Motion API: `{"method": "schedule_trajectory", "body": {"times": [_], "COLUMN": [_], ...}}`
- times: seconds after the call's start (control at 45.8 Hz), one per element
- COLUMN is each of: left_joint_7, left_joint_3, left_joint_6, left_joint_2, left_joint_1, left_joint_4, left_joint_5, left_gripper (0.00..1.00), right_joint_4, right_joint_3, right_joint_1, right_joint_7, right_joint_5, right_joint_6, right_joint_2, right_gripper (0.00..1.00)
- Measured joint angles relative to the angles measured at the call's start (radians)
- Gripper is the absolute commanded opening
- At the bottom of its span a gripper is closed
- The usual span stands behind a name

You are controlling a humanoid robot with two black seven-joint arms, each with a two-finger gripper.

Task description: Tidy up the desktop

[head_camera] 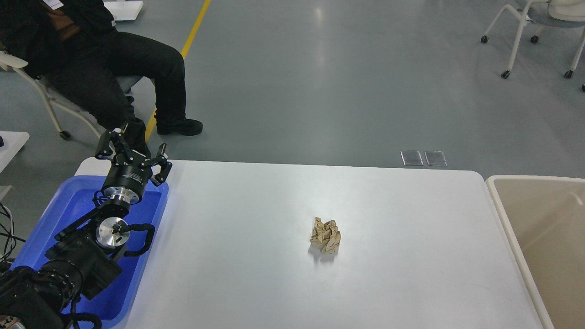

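The desktop (pixel 256 237) is a wide white tabletop with rounded corners. A crumpled ball of brown paper (pixel 326 236) lies on it, a little right of the middle. My left gripper (pixel 132 148) is open and empty, held above the far end of the blue tray (pixel 73 201) at the table's left edge, far from the paper. My right arm and gripper are out of view.
A beige bin (pixel 534 228) stands against the table's right edge; what shows of its inside is bare. A seated person in black (pixel 105 64) is just beyond the table's far left corner. Office chairs (pixel 525 27) stand at the far right.
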Motion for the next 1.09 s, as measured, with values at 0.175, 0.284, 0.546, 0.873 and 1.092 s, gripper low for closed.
{"method": "schedule_trajectory", "body": {"times": [0.175, 0.284, 0.546, 0.873, 1.092], "left_joint_7": [0.000, 0.000, 0.000, 0.000, 0.000], "left_joint_3": [0.000, 0.000, 0.000, 0.000, 0.000], "left_joint_6": [0.000, 0.000, -0.001, -0.001, -0.001], "left_joint_2": [0.000, 0.000, 0.000, 0.000, 0.000], "left_joint_1": [0.000, 0.000, -0.001, -0.001, -0.001], "left_joint_4": [0.000, 0.000, 0.000, 0.000, 0.000], "left_joint_5": [0.000, 0.000, 0.000, 0.000, 0.000], "left_gripper": [1.00, 1.00, 1.00, 1.00, 1.00], "right_joint_4": [0.033, 0.076, 0.236, 0.330, 0.340], "right_joint_3": [0.158, 0.266, 0.420, 0.474, 0.496], "right_joint_1": [0.017, 0.025, 0.072, 0.188, 0.262], "right_joint_7": [0.000, 0.001, 0.001, -0.004, -0.005], "right_joint_5": [0.002, 0.003, 0.103, 0.314, 0.381], "right_joint_6": [0.002, 0.002, 0.020, 0.090, 0.097], "right_joint_2": [-0.011, -0.022, -0.085, -0.068, 0.051], "right_gripper": [1.00, 1.00, 1.00, 1.00, 1.00]}}
